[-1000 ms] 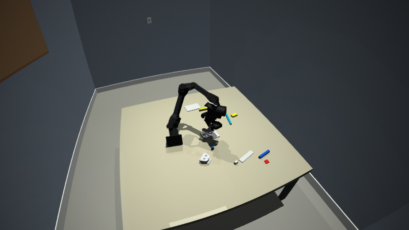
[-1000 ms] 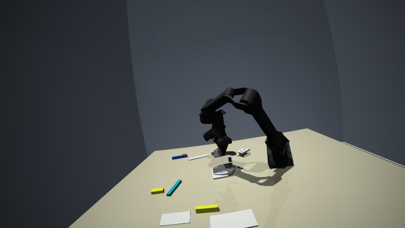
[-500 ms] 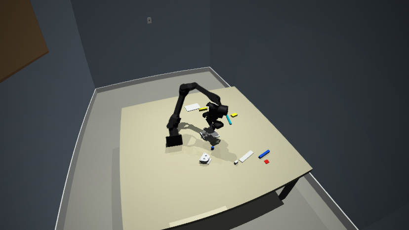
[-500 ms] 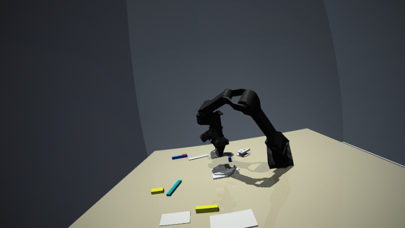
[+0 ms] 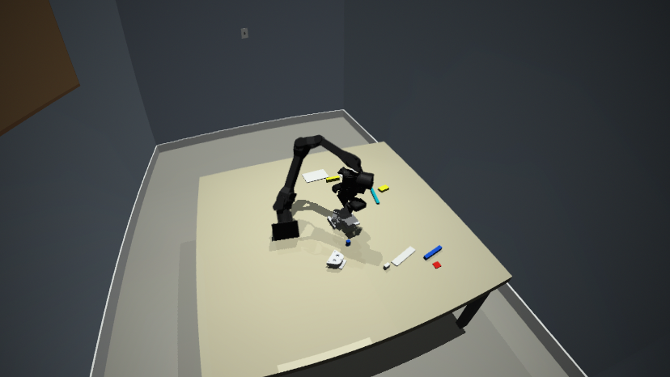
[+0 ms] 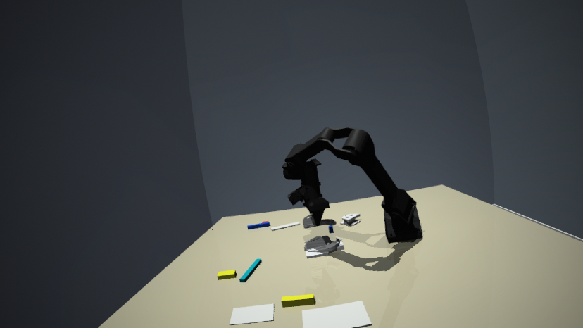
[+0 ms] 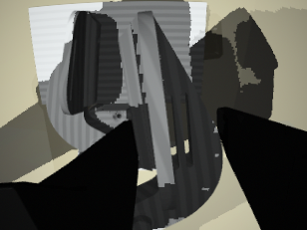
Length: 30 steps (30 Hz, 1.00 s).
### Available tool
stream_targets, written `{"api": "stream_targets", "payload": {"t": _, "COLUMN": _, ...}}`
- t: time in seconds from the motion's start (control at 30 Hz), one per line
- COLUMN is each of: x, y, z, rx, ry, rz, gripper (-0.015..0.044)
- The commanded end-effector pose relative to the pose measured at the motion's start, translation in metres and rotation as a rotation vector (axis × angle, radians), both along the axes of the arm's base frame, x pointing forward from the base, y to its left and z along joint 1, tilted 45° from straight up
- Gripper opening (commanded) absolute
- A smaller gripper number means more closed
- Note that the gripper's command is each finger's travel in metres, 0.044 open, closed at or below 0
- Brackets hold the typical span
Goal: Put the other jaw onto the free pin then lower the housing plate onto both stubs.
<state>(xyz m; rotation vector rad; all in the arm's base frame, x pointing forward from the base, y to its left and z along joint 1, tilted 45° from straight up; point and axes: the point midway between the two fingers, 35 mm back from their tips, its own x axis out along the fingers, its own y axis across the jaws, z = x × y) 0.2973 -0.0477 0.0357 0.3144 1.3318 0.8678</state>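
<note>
My gripper [image 5: 346, 210] [image 6: 318, 223] [image 7: 176, 123] is shut on a grey ribbed jaw [image 6: 309, 222] [image 7: 155, 94], held with its long edge running up the wrist view. It hangs above the white base [image 6: 316, 253] [image 7: 44, 46], which lies in shadow. The mounted jaw [image 6: 321, 243] lies on the base; its dark pad [image 7: 84, 64] shows left of the held jaw. The free pin cannot be made out for certain, and the held jaw hides much of the base. The white housing plate [image 5: 335, 257] [image 6: 350, 217], with round holes, rests raised on a support away from the base.
A small blue peg [image 5: 347, 242] [image 6: 330, 229] stands between base and housing plate. A white bar [image 5: 403, 256] [image 6: 285, 226], blue bar [image 5: 432, 252] [image 6: 258, 225] and red tile [image 5: 437, 264] lie farther off. A teal bar [image 6: 250, 269], yellow blocks [image 6: 227, 274] [image 6: 298, 300] and white cards [image 6: 252, 314] lie opposite.
</note>
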Motion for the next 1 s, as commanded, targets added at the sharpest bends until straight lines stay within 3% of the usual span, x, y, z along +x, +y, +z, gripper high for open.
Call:
{"api": "stream_targets", "payload": {"t": 0.0, "x": 0.001, "y": 0.001, "z": 0.001, "rx": 0.004, "ry": 0.004, "rz": -0.004, "gripper": 0.0134}}
{"api": "stream_targets", "payload": {"t": 0.97, "x": 0.001, "y": 0.023, "z": -0.021, "rx": 0.004, "ry": 0.003, "rz": -0.003, "gripper": 0.0134}}
